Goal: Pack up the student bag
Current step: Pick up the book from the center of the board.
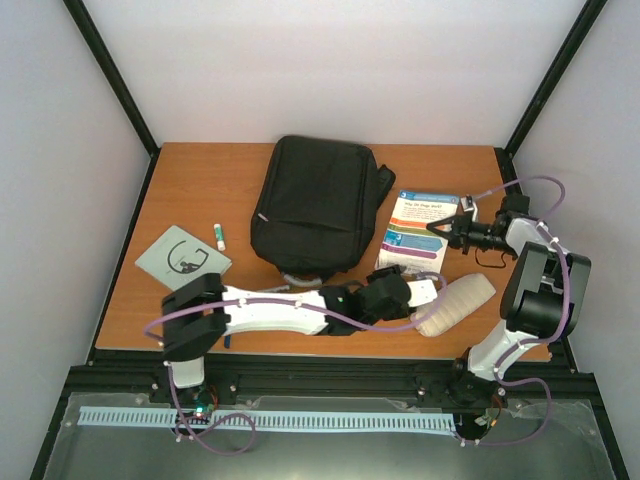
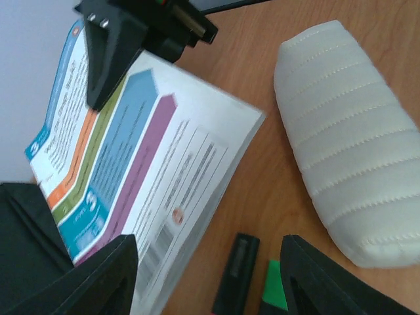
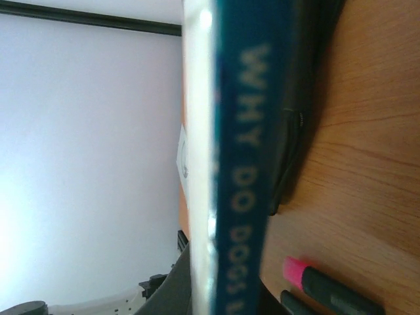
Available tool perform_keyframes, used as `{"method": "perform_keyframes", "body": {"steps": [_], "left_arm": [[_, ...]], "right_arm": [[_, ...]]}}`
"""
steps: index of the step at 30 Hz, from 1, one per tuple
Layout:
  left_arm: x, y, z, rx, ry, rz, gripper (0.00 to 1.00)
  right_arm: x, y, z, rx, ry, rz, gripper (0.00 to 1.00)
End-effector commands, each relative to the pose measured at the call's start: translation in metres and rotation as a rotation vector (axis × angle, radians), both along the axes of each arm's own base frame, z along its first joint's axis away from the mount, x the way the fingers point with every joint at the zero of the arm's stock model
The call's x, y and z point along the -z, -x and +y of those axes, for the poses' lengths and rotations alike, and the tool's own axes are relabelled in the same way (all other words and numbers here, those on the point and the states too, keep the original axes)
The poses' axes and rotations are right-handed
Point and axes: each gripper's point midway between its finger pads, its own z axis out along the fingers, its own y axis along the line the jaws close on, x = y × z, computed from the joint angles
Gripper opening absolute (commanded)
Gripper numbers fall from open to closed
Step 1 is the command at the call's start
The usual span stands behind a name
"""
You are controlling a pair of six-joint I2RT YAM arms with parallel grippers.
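Lying flat at the tabletop's far edge, the black, soft student bag [image 1: 315, 205] has its inside hidden; a beige ribbed pouch [image 1: 455, 305] sits near the right front corner, contents unseen; right jaws clamp a book [image 1: 415, 225] beside the bag; left jaws gape over 2 pens [image 2: 236, 272].

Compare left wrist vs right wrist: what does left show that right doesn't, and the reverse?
Left wrist only: beige ribbed pouch; green highlighter between the open fingers of the left tool; printed face of the booklet; outside look at the right tool clamped on the booklet's edge.
Right wrist only: the booklet edge-on, lettering WHY DO DOGS.
Both: pink highlighter, the booklet, the black student bag beside it, the wooden table.
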Motion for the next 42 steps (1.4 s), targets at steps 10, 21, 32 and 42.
{"method": "perform_keyframes", "body": {"steps": [10, 21, 32, 42], "left_arm": [[-0.019, -0.027, -0.048, -0.058, -0.127, -0.460, 0.60], [-0.016, -0.045, -0.061, -0.067, -0.208, -0.617, 0.29], [-0.012, -0.072, -0.040, -0.135, -0.276, -0.700, 0.35], [-0.046, -0.080, 0.003, -0.247, -0.150, -0.603, 0.10]], "right_arm": [[-0.019, 0.004, 0.013, -0.035, -0.085, -0.056, 0.03], [-0.023, 0.005, 0.015, -0.054, -0.147, -0.051, 0.03], [-0.023, 0.007, 0.016, -0.059, -0.161, -0.050, 0.03], [-0.028, 0.006, 0.016, -0.061, -0.110, -0.101, 0.03]]}}
